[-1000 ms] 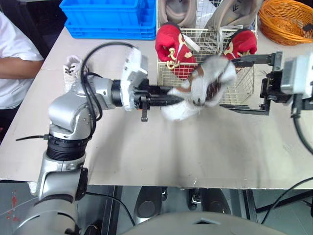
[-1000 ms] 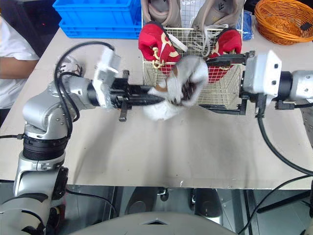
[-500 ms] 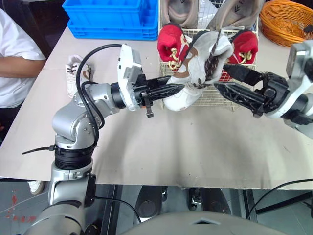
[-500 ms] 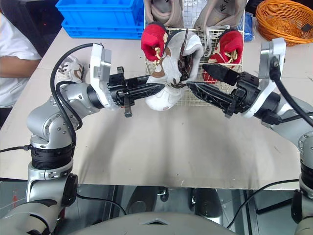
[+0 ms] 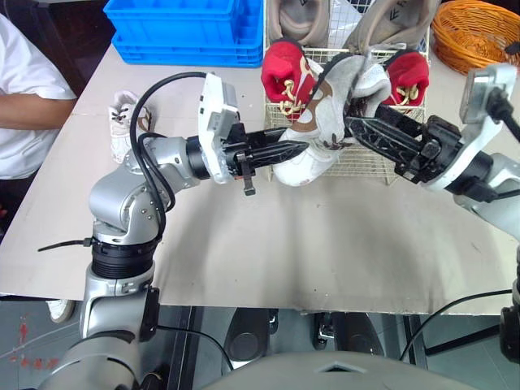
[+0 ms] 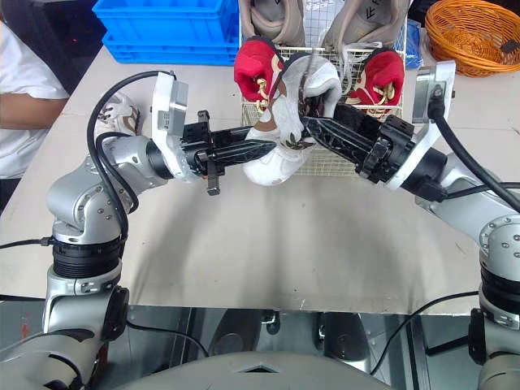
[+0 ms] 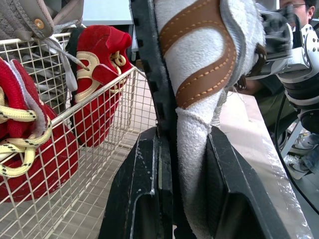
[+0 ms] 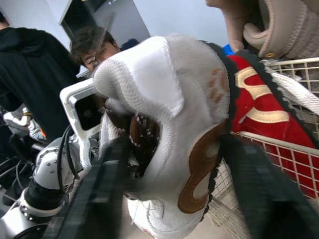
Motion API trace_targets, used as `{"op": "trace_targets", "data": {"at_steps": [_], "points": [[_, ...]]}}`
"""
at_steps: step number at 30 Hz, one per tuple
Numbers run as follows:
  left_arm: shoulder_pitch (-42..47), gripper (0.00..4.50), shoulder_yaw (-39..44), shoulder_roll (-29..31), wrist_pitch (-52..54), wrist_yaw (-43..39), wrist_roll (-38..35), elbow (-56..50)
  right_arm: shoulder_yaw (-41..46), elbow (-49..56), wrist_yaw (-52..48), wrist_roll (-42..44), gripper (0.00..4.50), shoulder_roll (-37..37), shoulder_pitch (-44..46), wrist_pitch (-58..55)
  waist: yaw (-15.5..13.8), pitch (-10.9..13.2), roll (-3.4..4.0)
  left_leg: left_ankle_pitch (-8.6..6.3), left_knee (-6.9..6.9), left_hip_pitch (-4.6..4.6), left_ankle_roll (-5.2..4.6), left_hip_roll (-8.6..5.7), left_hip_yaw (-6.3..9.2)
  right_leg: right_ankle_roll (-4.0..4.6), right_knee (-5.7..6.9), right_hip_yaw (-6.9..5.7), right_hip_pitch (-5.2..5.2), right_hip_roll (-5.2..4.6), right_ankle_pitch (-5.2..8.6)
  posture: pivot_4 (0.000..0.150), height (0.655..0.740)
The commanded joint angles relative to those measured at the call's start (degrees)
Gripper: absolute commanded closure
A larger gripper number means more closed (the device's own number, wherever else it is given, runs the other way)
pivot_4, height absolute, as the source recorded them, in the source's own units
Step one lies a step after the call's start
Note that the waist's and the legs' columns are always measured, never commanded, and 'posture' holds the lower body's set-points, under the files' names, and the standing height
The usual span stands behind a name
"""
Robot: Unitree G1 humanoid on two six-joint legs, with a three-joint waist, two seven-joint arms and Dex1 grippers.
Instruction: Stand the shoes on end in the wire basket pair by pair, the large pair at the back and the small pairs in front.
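A white fleecy shoe with brown trim [image 5: 325, 114] hangs upright at the front of the wire basket [image 5: 370, 162]. My left gripper [image 5: 296, 150] is shut on its lower end, sole and upper pinched between the fingers [image 7: 144, 174]. My right gripper [image 5: 351, 126] comes in from the right, closing on the shoe's upper part near the opening [image 8: 149, 134]. Two red shoes [image 5: 283, 69] [image 5: 406, 73] stand in the basket, and behind them two large beige shoes [image 5: 296, 16] [image 5: 398, 16]. The white shoe's mate [image 5: 122, 122] lies on the table at the left.
A blue crate [image 5: 183, 28] sits at the back left and an orange wicker basket [image 5: 475, 32] at the back right. A person in a white sleeve [image 5: 24, 97] is at the table's left edge. People show in the background of the right wrist view.
The left gripper held the white shoe up against the basket front. The right gripper swung in from the right, open, and is now closing on the shoe's upper part.
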State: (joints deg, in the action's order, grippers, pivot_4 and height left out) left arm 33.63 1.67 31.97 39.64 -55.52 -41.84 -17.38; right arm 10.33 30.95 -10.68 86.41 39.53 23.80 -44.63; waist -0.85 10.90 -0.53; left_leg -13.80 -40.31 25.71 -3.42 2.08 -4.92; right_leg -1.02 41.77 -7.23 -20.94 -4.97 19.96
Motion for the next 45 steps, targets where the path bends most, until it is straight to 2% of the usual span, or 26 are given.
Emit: {"op": "trace_targets", "data": {"at_steps": [1,2,7,8,13,14,15,17,18,27,37,43,45], "points": [[0.9,4.02,0.31,0.03,-1.05,-0.95,-1.25,-1.87,0.8,1.54,0.33,0.27,3.81,-0.1,0.21,0.51,-0.01,0.0,0.0,0.0,0.0,0.0,0.0,0.0,0.0,0.0,0.0,0.0,0.0,0.0,0.0,0.15,0.686],[0.89,4.02,0.26,-0.01,-1.06,-0.97,-1.32,-1.9,0.75,1.57,0.5,0.25,4.34,-0.08,0.19,0.44,-0.01,0.0,0.0,0.0,0.0,0.0,0.0,0.0,0.0,0.0,0.0,0.0,0.0,0.0,0.0,0.15,0.686],[0.79,4.02,-1.29,0.43,-0.3,-1.05,-0.51,-2.29,-0.44,2.06,2.84,0.07,4.43,-0.47,0.97,0.05,0.0,0.0,0.0,0.0,0.0,0.0,0.0,0.0,0.0,0.0,0.0,0.0,0.0,0.0,0.0,0.15,0.686],[0.65,3.52,-1.83,0.86,-0.06,-1.34,-0.19,-2.47,-0.65,2.08,3.52,0.01,4.47,-0.62,1.24,0.05,0.01,0.0,0.0,0.0,0.0,0.0,0.0,0.0,0.0,0.0,0.0,0.0,-0.01,0.0,0.0,0.15,0.686],[1.12,2.04,-2.29,0.98,-2.98,0.29,2.95,-1.57,0.62,2.46,5.63,1.32,4.5,0.01,2.21,0.52,-0.03,0.0,0.0,0.0,0.01,0.01,0.0,0.0,-0.01,0.0,0.0,0.01,-0.02,0.0,0.0,0.15,0.686],[1.36,1.51,-2.06,0.94,-3.82,0.95,3.81,-1.12,1.52,2.45,6.66,2.1,4.5,0.19,2.67,1.01,-0.02,0.0,0.0,0.0,0.01,0.02,0.0,0.0,-0.01,0.0,-0.01,0.01,-0.02,0.0,0.0,0.15,0.686],[1.47,1.25,-1.72,1.24,-4.33,0.94,4.19,-0.99,2.61,2.34,8.08,3.06,4.5,0.3,3.22,1.71,-0.01,0.0,0.0,0.0,0.01,0.02,0.0,0.0,-0.01,0.0,-0.01,0.01,-0.02,0.0,0.0,0.15,0.686],[1.47,0.27,-0.71,1.82,-4.19,1.01,3.76,-1.31,4.53,2.16,10.55,4.24,4.5,0.71,3.93,2.81,-0.01,0.0,0.0,0.0,0.01,0.02,0.0,0.0,-0.01,0.0,-0.01,0.02,-0.03,0.0,0.0,0.15,0.686],[1.34,0.06,-0.17,2.16,-3.86,1.04,3.26,-1.71,5.38,2.24,11.73,4.38,4.5,0.93,3.99,3.27,-0.01,0.0,0.0,0.0,0.01,0.02,0.0,0.0,-0.01,0.0,-0.01,0.02,-0.03,0.0,0.0,0.15,0.686],[1.52,0.06,1.93,4.14,-1.89,3.73,1.8,-5.51,12.29,2.43,18.41,-2.45,4.5,2.39,-3.7,6.3,-0.18,0.0,0.0,0.0,0.07,0.04,0.0,0.0,-0.02,0.0,-0.08,0.01,-0.02,0.0,0.0,0.15,0.686],[2.16,0.06,0.72,7.19,1.53,4.5,0.56,-9.71,7.27,3.1,21.04,-17.08,4.5,-3.47,-13.22,6.8,-0.01,0.0,0.04,0.0,0.14,0.01,0.01,0.01,-0.1,-0.01,-0.06,0.12,-0.1,0.03,0.01,0.15,0.686],[2.04,0.06,0.66,7.66,2.22,4.48,-0.02,-10.38,7.57,2.12,21.31,-18.65,4.5,-5.33,-12.83,6.11,0.0,0.0,0.04,0.0,0.13,0.0,0.01,0.01,-0.11,-0.01,-0.06,0.16,-0.11,0.04,0.01,0.15,0.686],[1.63,0.0,0.93,7.79,2.21,4.4,-0.04,-10.56,8.08,2.0,21.12,-18.9,3.82,-5.13,-12.9,5.78,0.02,0.0,0.04,0.0,0.13,0.0,0.01,0.01,-0.11,-0.01,-0.05,0.16,-0.11,0.04,0.01,0.15,0.686]]}}
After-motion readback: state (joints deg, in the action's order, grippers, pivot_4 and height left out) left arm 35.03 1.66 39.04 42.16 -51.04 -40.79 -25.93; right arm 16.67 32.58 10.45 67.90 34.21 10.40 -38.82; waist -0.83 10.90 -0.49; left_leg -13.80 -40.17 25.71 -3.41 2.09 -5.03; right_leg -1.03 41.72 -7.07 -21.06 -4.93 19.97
